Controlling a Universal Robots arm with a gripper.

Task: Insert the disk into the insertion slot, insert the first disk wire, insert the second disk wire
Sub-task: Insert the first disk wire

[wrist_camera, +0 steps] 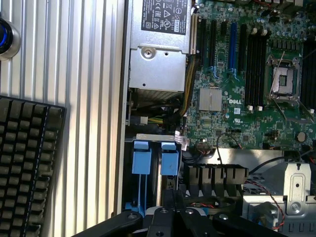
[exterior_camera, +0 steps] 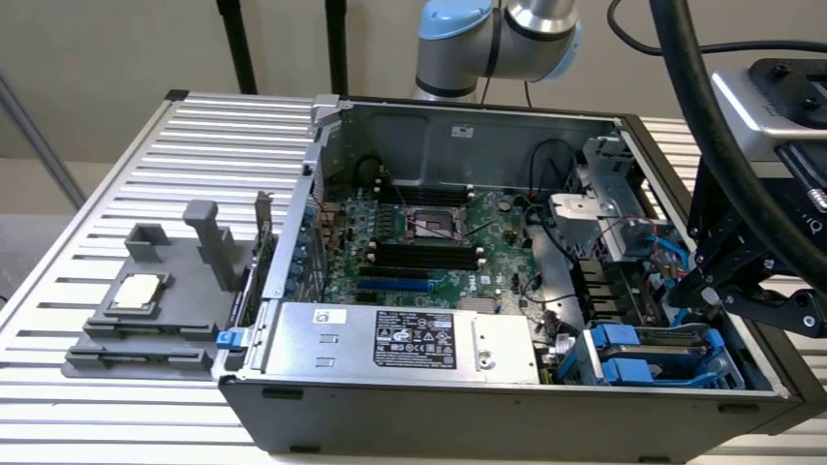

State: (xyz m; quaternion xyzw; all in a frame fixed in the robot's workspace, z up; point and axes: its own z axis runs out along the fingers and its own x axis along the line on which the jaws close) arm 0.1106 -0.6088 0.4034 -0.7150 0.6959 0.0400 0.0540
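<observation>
Jaws: shut, pads together, on the black linkage gripper (exterior_camera: 698, 302) (wrist_camera: 170, 213); nothing can be made out between them. It hangs low over the case's front corner, just above the insertion slot.

Item 1. Insertion slot (exterior_camera: 659, 354) (wrist_camera: 154, 170): grey metal drive cage with bright blue plastic rails and two blue latch tabs. It sits in the near corner of the open black tower case (exterior_camera: 517, 412), on the exterior view's right.

Item 2. Disk: silver-grey hard drive in a bright blue carrier frame. Location uncertain. Blue frame pieces lie in the cage under the gripper, but I cannot tell whether they are its carrier or the cage's own rails, nor whether a drive is seated.

Item 3. Power supply (exterior_camera: 401, 339) (wrist_camera: 158, 64): silver box with a black label, just beside the cage. A yellow-and-black wire bundle (wrist_camera: 185, 101) runs from it towards the cage.

Item 4. Green motherboard (exterior_camera: 440, 232) (wrist_camera: 247, 98): flat on the case floor, apart from the gripper.

Item 5. Thin red and black wires (wrist_camera: 270, 197): looped near the cage, close to the gripper's body.

Item 6. Thick black hose (exterior_camera: 704, 136): runs down to the wrist above the case wall.

Hazards, as judged:
- Closed fingers this near the blue tabs could strike or spring a latch if they drift sideways.
- Loose wires by the cage could catch on the linkage and be pulled.
- The hose could drag on the case's upper edge and skew the wrist.
- A drive pressed while skewed would likely bind on the rails instead of sliding home.
</observation>
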